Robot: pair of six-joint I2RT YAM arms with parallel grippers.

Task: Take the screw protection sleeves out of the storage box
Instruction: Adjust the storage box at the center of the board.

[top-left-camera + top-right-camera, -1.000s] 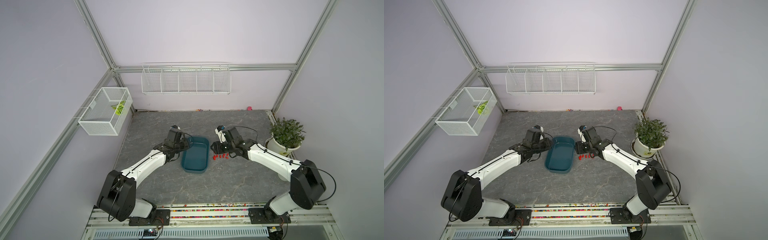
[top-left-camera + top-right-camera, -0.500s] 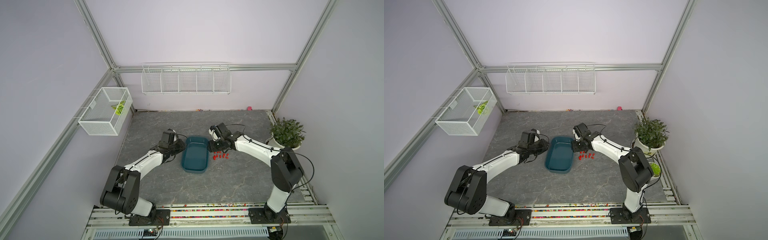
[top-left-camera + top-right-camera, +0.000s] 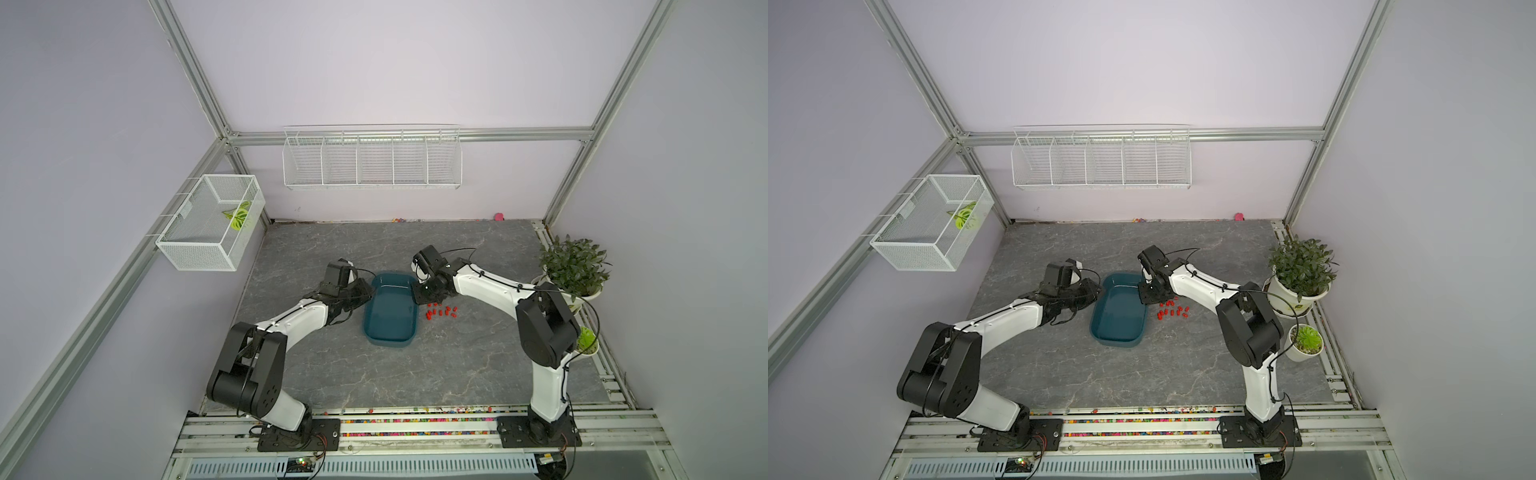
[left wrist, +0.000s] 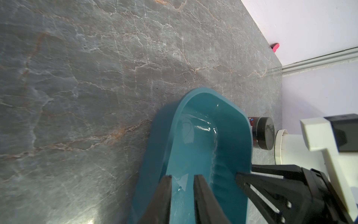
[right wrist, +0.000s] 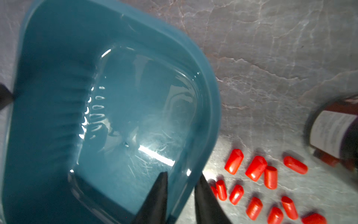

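Right wrist view: storage box (image 5: 209, 100) seen empty — screw protection sleeves (image 5: 255, 168) scattered on counter (image 5: 271, 58) just beside it. Sleeve-side wall clamped by right tool (image 5: 183, 174), opposite wall by left tool (image 4: 183, 176). Risk judged: box dragged sideways, sleeves swept and rolled. Close by, black-lidded canister (image 5: 333, 133) standing upright — in way.

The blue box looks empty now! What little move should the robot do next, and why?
Probably open the left hand and the right hand and lift them off the walls of the storage box. It looks empty, and the screw protection sleeves lie on the table beside it, so the job seems done.
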